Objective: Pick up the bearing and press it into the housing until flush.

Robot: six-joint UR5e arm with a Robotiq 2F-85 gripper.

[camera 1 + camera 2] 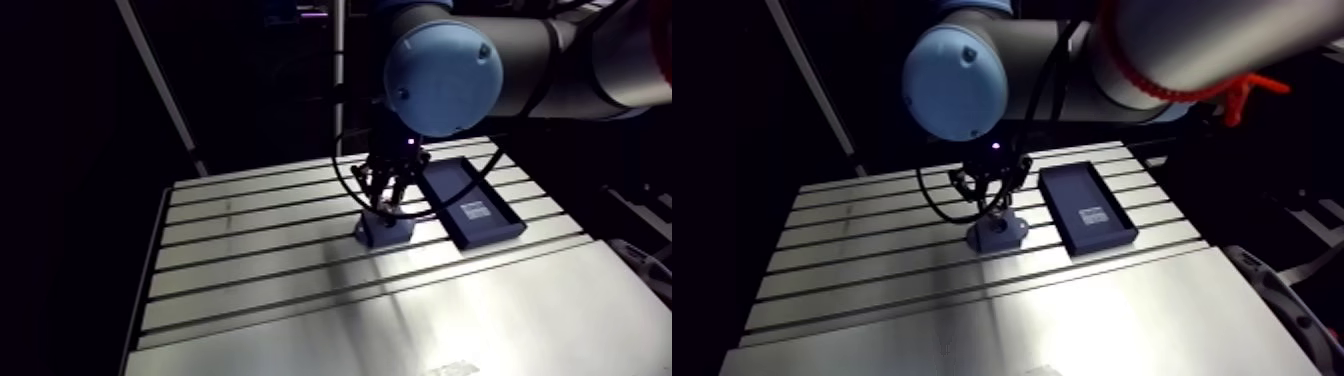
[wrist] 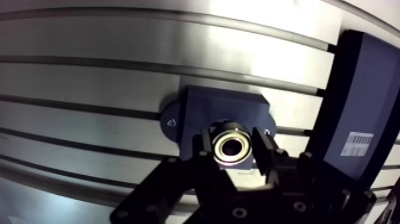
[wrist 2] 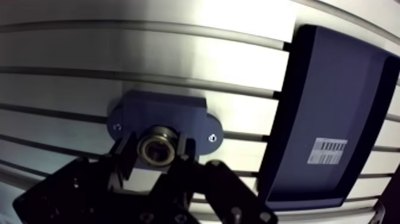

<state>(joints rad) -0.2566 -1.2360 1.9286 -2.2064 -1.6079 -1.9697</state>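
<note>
Housing (image 2: 205,112) sits mid-table (image 2: 89,80), tray (image 2: 357,101) near one side, open slotted surface elsewhere. Gripper (image 2: 233,156) fingers (image 2: 262,154) narrowly apart, clamping bearing (image 2: 233,148) over housing.

The slotted table (image 1: 300,300) carries the dark housing (image 2: 220,107) beside a dark tray (image 3: 333,89).

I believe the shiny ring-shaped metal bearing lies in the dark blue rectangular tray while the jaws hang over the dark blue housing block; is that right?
Not quite: the shiny ring-shaped metal bearing is clamped between the jaws, not in the dark blue rectangular tray. The jaws do hang over the dark blue housing block, as the wrist view shows.
</note>
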